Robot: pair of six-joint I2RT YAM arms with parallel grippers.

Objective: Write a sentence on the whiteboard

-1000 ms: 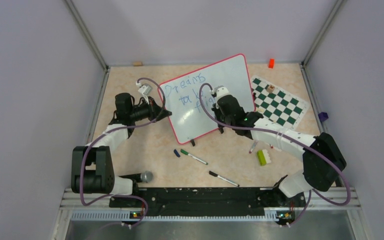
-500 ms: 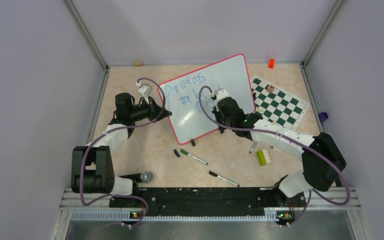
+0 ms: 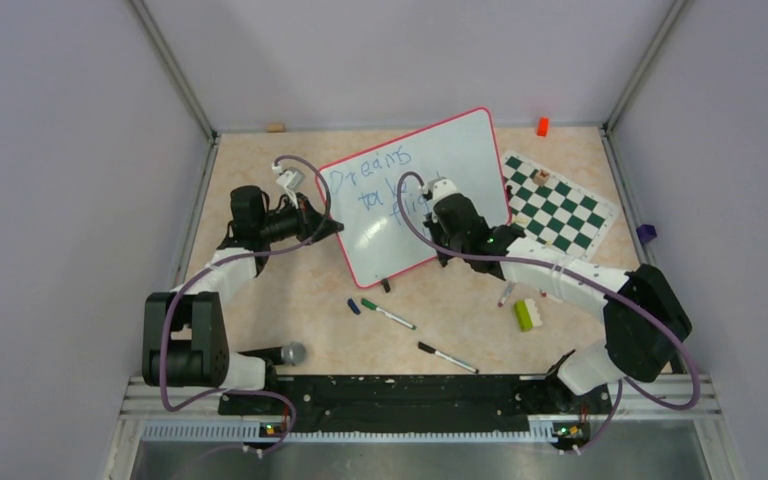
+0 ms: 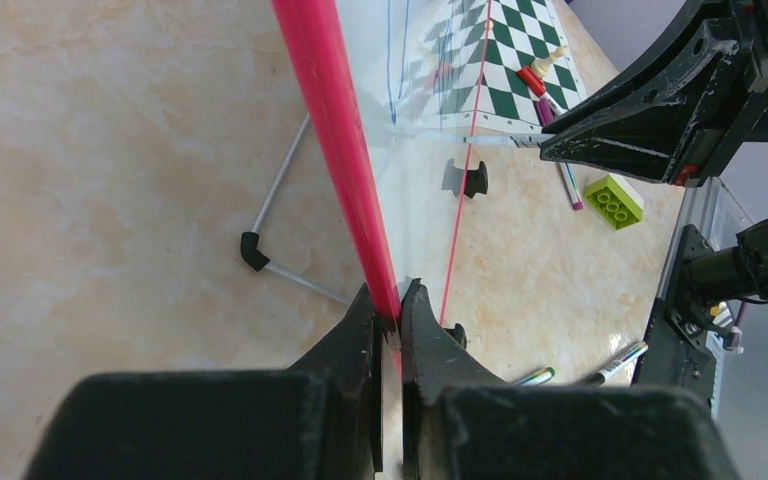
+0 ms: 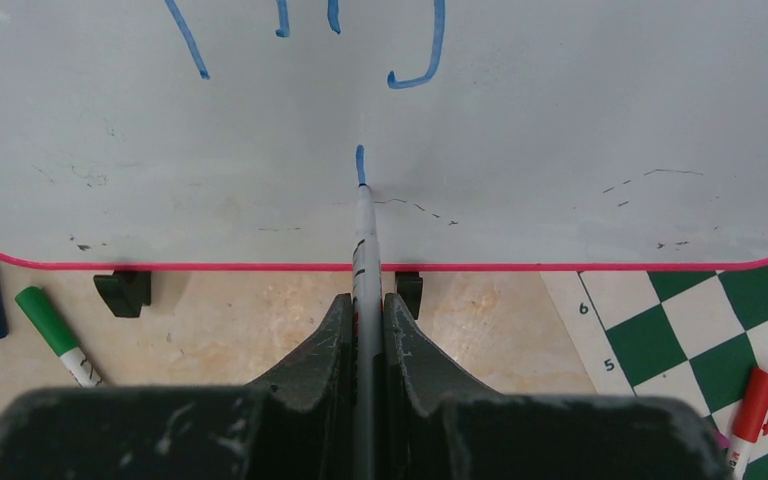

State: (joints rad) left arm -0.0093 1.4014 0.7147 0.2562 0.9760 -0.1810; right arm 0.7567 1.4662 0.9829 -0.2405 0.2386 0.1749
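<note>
The whiteboard (image 3: 455, 150), white with a red frame, stands tilted at the table's middle. The sentence (image 3: 372, 168) in blue reads "Dreams" with two shorter lines below it. My left gripper (image 3: 332, 228) is shut on the board's left red edge (image 4: 330, 120), and the jaws (image 4: 390, 305) pinch the frame. My right gripper (image 3: 438, 192) is shut on a grey marker (image 5: 363, 235). The marker tip touches the board (image 5: 580, 120) at the foot of a short blue stroke (image 5: 360, 163), below the lettering (image 5: 415, 60).
A green-and-white chess mat (image 3: 565, 205) lies right of the board, with a red-capped marker (image 5: 757, 400) on it. A green-capped marker (image 3: 388, 314), a blue cap (image 3: 353, 307), a black marker (image 3: 448, 358) and a green brick (image 3: 525, 314) lie in front. A microphone (image 3: 282, 353) lies near the left base.
My right gripper with the marker has shifted slightly down the board. The left arm and the board have not moved.
</note>
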